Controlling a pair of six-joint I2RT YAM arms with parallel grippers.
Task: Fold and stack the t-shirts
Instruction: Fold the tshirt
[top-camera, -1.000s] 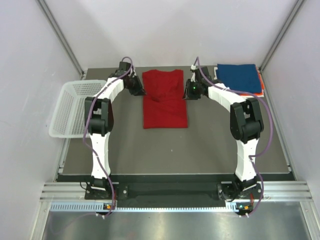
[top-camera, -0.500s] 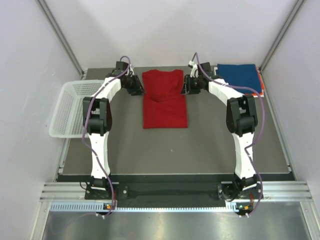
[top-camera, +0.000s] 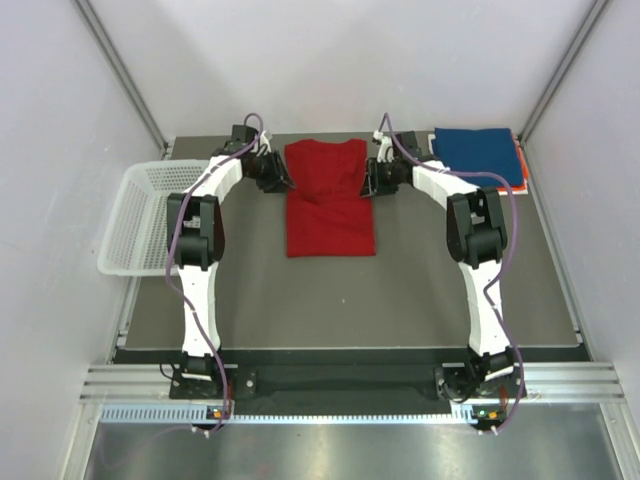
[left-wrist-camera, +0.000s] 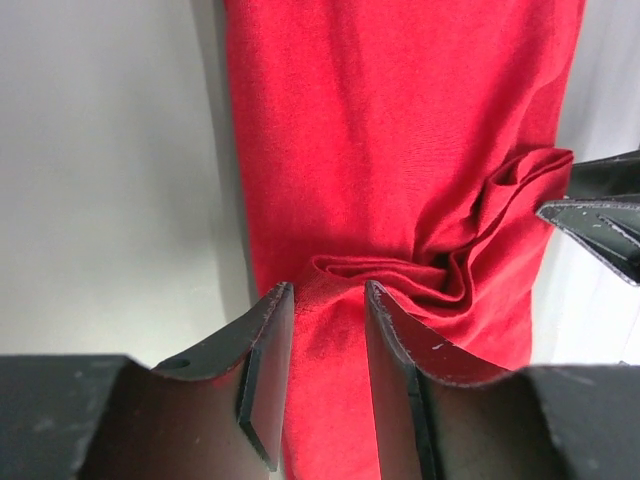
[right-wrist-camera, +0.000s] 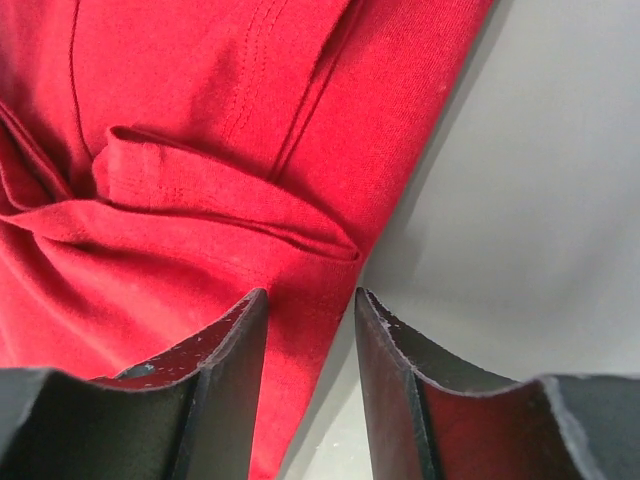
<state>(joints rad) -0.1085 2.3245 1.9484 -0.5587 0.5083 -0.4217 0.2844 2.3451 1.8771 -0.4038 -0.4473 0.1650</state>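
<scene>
A large red t-shirt (top-camera: 328, 195) lies flat as a long folded strip at the back middle of the table, with a bunched crease (left-wrist-camera: 470, 270) across it. My left gripper (top-camera: 283, 181) stands open at the shirt's left edge, the red cloth (left-wrist-camera: 400, 150) lying under and between its jaws (left-wrist-camera: 328, 300). Opposite it, my right gripper (top-camera: 368, 184) is open over the right edge (right-wrist-camera: 312, 305), one jaw above cloth and one above bare table. A folded dark blue t-shirt (top-camera: 480, 155) sits at the back right on an orange one (top-camera: 521, 172).
A white mesh basket (top-camera: 150, 215) hangs over the table's left edge. The grey table top (top-camera: 330, 300) extends toward the arm bases. White walls and slanted metal posts close in the back and sides. The tip of the right gripper's finger (left-wrist-camera: 600, 215) shows in the left wrist view.
Both grippers have opened at the red shirt's edges. The right gripper has shifted a little left toward the shirt. The shirt itself lies as before.
</scene>
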